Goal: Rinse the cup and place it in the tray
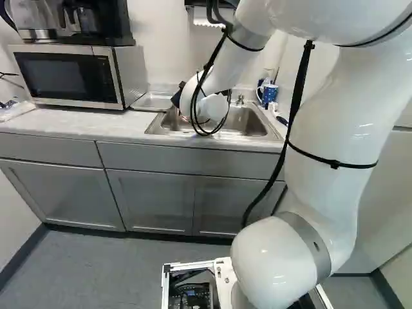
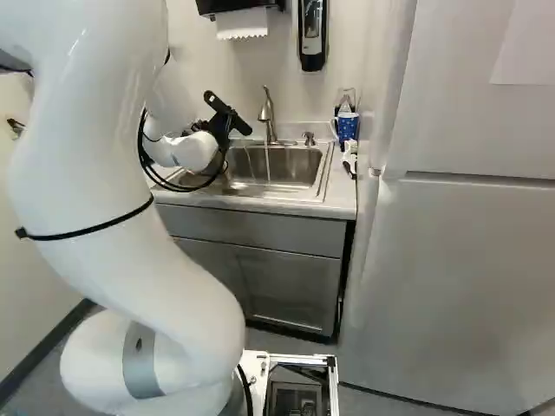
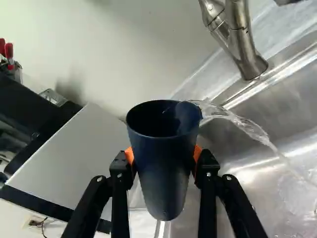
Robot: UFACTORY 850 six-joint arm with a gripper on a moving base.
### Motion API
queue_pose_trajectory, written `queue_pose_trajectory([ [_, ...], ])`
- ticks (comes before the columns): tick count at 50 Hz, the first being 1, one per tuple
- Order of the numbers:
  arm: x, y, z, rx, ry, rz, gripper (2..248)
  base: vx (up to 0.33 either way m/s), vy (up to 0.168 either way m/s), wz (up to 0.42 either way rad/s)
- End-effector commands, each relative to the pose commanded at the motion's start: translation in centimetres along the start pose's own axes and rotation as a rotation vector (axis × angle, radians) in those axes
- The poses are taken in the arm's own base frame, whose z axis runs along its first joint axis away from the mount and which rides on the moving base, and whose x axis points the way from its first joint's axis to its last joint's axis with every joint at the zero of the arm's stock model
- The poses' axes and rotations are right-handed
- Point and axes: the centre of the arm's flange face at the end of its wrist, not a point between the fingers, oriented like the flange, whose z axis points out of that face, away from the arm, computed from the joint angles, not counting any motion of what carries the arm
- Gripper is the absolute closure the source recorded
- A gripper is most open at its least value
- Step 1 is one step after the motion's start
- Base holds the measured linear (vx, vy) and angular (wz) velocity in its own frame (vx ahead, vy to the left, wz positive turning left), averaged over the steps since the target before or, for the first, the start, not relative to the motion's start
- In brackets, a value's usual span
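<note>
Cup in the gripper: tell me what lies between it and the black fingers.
Only the orange pads of the gripper, one against each side of the cup; the wrist view shows this.

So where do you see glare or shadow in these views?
Wrist view: bright glare on the steel sink, a soft shadow on the wall, the blue cup's inside dark; left base view: small highlights on the white arm.
</note>
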Motion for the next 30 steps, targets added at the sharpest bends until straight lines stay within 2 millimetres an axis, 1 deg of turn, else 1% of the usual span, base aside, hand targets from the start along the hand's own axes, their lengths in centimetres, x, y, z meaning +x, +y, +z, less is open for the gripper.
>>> queue_pose_trajectory([
  [30,0.0,0.0,0.0,0.0,0.0,0.315,125,0.0,0.0,0.0],
])
